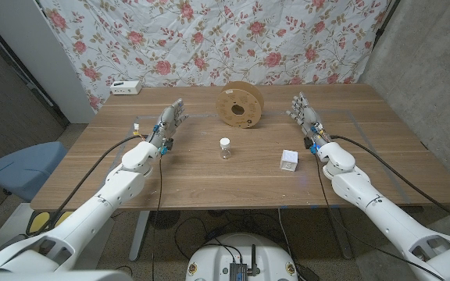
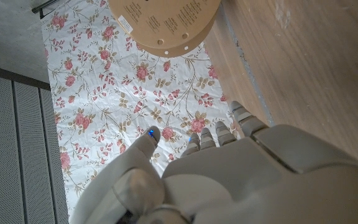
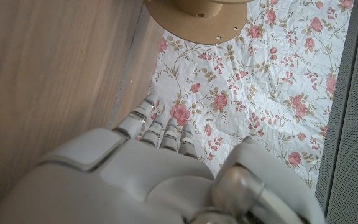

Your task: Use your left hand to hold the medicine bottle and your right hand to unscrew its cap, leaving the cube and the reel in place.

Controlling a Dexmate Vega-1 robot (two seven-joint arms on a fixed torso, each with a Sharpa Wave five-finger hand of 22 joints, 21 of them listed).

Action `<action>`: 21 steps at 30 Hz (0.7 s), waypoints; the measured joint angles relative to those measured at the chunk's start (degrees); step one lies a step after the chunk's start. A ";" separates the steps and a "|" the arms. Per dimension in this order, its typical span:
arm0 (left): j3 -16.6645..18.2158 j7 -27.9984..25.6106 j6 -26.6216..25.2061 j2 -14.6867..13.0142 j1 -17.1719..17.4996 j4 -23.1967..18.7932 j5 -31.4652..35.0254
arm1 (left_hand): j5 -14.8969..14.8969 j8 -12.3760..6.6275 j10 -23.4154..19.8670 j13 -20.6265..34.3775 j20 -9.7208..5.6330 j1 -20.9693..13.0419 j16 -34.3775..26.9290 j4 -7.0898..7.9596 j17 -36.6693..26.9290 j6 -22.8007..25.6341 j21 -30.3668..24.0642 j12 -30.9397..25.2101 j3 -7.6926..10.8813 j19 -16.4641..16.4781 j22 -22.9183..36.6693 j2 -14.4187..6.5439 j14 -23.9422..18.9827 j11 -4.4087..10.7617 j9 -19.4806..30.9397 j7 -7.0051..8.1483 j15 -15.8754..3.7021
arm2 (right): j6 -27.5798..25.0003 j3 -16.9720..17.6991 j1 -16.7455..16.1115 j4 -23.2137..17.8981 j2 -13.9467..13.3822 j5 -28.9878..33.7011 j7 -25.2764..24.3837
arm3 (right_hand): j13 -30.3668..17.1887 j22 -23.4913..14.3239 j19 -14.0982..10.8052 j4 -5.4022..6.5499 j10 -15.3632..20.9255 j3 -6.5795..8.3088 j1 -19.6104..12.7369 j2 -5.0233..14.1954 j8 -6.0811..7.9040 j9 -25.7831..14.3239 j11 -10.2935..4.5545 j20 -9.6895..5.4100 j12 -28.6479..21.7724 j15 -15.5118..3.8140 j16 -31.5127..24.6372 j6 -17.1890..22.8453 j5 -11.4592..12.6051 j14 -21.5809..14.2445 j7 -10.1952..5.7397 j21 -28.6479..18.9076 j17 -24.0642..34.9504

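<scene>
**Both hands idle, bottle untouched**

Left hand [image 1: 169, 123] is held above the tabletop [image 1: 233, 179] on its edge, fingers straight and spread a little, holding nothing. Right hand [image 1: 304, 113] mirrors it on the other side, fingers extended, also empty.

Medicine bottle [image 1: 225, 148] stands upright between the two hands, nearer the robot than both sets of fingertips, well apart from either, white cap [image 1: 225, 141] on.

Cube [image 1: 289, 161] lies near the right wrist, on its inner side, not touching it. Reel [image 1: 241, 107] stands on its rim between the two hands' fingertips, beyond the bottle; its flange also shows past the fingers in the left wrist view [image 2: 166, 25] and the right wrist view [image 3: 197, 18].

White box [image 1: 124, 87] sits at the far tabletop corner beyond the left hand. Floral cloth [image 1: 209, 39] hangs behind.
</scene>
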State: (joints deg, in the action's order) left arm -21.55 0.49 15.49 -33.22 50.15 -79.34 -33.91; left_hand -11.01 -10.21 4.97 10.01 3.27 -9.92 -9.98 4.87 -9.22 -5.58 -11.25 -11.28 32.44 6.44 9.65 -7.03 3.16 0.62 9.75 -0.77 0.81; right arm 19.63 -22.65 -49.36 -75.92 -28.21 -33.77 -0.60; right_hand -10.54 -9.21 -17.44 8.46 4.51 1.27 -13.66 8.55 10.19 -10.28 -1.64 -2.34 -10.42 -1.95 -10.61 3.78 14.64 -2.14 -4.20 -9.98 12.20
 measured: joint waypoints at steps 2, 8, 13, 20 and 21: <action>0.01 -0.19 -0.05 -0.61 0.67 -1.12 0.20 | 0.00 0.00 -0.04 0.00 0.00 -0.32 0.00 -0.45 0.00 -0.27 0.00 0.00 0.00 0.00 -0.06 0.32 -0.21 0.04 0.00 0.27 -0.21 | -0.18 0.01 -0.13 -0.24 -0.09 0.38 -0.55 | 0.00 0.00 0.00 0.00 0.00 0.00 0.00 0.00 0.00 0.00 0.00 0.00 0.00 0.00 0.00 -0.02 0.00 0.00 -0.02 0.00 -0.22; 0.31 -0.88 -0.26 -2.22 2.47 -3.72 1.06 | 0.00 0.00 -0.31 0.00 0.00 -0.85 0.00 -1.12 0.00 -0.10 0.00 0.00 0.04 0.00 -0.06 0.85 -0.10 0.31 0.00 0.71 -0.71 | -0.22 0.07 -1.10 -1.79 -0.69 1.07 -1.40 | 0.00 0.01 0.01 -0.19 0.00 0.18 0.00 0.00 0.00 0.00 0.00 0.01 0.00 0.00 -0.22 -0.22 0.00 0.00 -0.22 -0.23 -0.22; 0.57 -0.93 -0.21 -3.16 3.78 -5.31 1.41 | 0.00 0.00 -0.62 0.00 0.31 -1.81 0.00 -2.47 0.00 0.14 0.00 0.00 0.09 0.31 -0.05 1.21 -0.10 0.62 0.00 1.29 -1.33 | -0.17 0.09 -1.54 -2.35 -0.90 1.52 -1.91 | 0.00 0.01 0.02 -0.18 0.01 0.18 0.00 0.00 0.00 0.00 -0.01 0.01 0.00 0.00 -0.22 -0.22 0.22 0.00 -0.21 -0.23 -0.22; 0.56 -0.27 0.94 -3.85 4.61 -6.28 2.07 | 0.22 0.00 -1.05 -0.01 0.31 -4.34 0.00 -5.86 0.01 0.24 0.23 0.00 0.15 0.31 -0.05 3.29 -0.10 1.05 -0.01 2.01 -1.95 | 0.47 0.28 -2.22 -3.08 -1.27 2.08 -2.45 | 0.01 0.01 0.02 -0.33 0.32 0.33 0.00 0.00 0.23 0.00 -0.32 0.02 -0.40 -0.21 -0.22 -0.21 0.22 -0.21 -0.21 -0.23 -0.45; 0.49 0.08 1.33 -3.89 4.62 -6.31 2.31 | 0.22 0.00 -1.11 -0.01 0.31 -4.54 0.00 -6.29 0.01 0.12 0.30 0.00 0.13 0.31 -0.05 3.48 -0.10 1.18 -0.01 2.13 -1.95 | 0.51 0.40 -2.37 -3.26 -1.43 2.12 -2.50 | 0.01 0.01 0.02 -0.33 0.32 0.33 0.00 0.00 0.23 0.01 -0.32 0.02 -0.40 -0.21 -0.22 -0.21 0.22 -0.21 -0.21 -0.23 -0.49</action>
State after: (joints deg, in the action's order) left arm -21.07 0.57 16.83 -37.12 54.76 -85.65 -31.60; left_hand -10.79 -10.21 3.86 10.00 3.58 -14.46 -9.98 -1.42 -9.21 -5.47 -10.95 -11.28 32.58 6.75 9.60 -3.55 3.06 1.80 9.74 1.36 -1.14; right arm 20.14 -22.25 -51.73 -79.18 -29.64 -31.65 -3.10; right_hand -10.54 -9.20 -17.42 8.14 4.83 1.60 -13.66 8.55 10.41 -10.27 -1.95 -2.32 -10.82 -2.16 -10.82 3.57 14.86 -2.35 -4.41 -10.20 11.71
